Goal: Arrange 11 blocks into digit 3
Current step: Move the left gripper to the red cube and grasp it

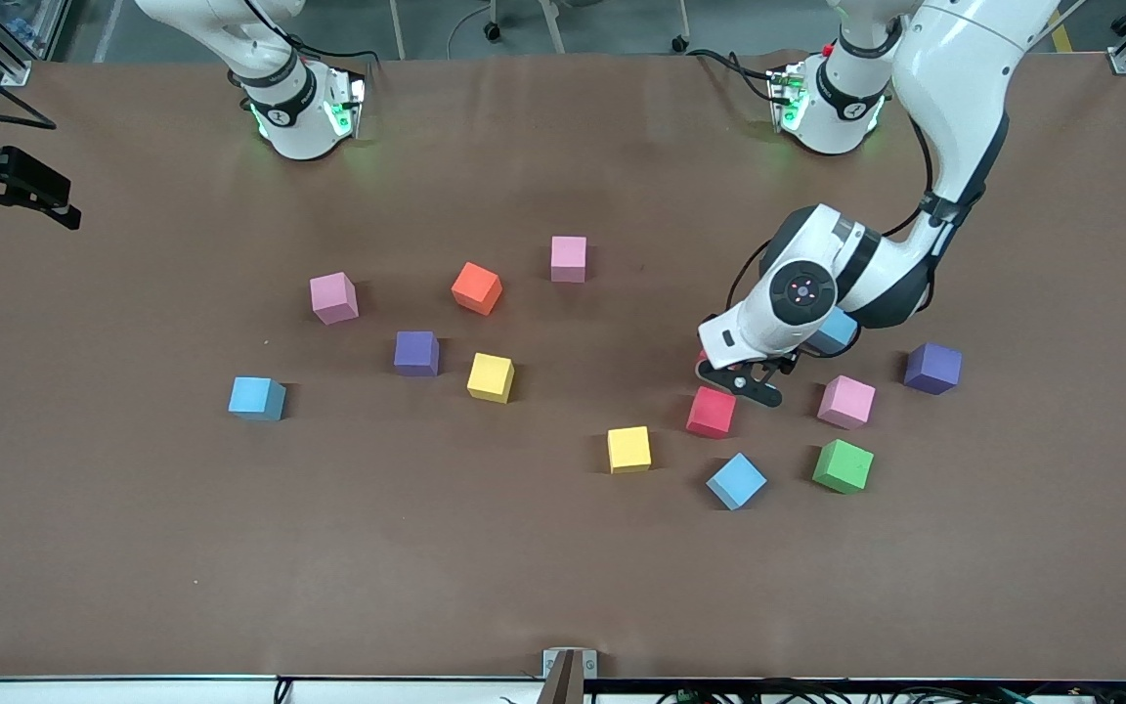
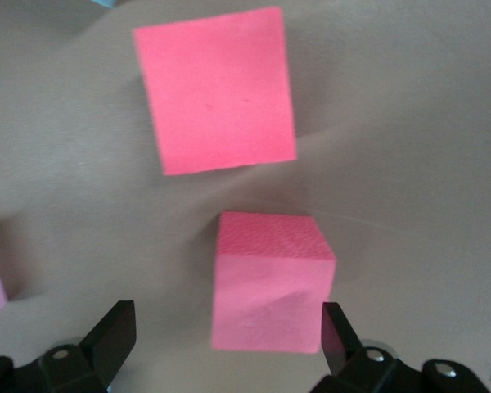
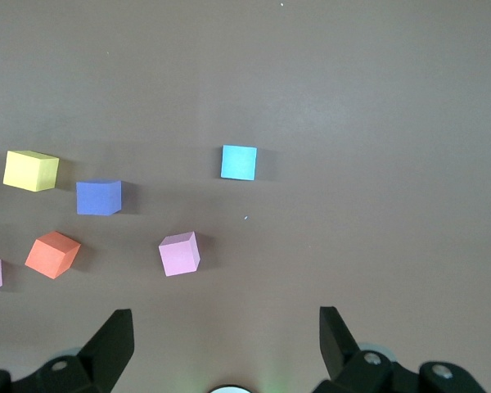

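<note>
My left gripper (image 1: 744,383) hangs low and open over a red block (image 2: 270,282) that stands on the table between its fingers, close to one finger (image 2: 334,327) and apart from the other. In the front view only a sliver of this red block (image 1: 701,360) shows under the hand. A second red block (image 1: 712,412) (image 2: 217,90) lies just nearer the front camera. Other blocks lie scattered: orange (image 1: 477,287), pink (image 1: 333,297), purple (image 1: 416,353), yellow (image 1: 491,377), light blue (image 1: 256,398). My right gripper (image 3: 225,315) waits open, high over the table near its base, holding nothing.
Round the left hand lie a pink cube (image 1: 846,402), a green cube (image 1: 843,465), a light blue cube (image 1: 736,480), a yellow cube (image 1: 628,449), a purple cube (image 1: 932,368) and a light blue cube (image 1: 835,330) half hidden under the left arm. Another pink cube (image 1: 569,258) lies nearer the bases.
</note>
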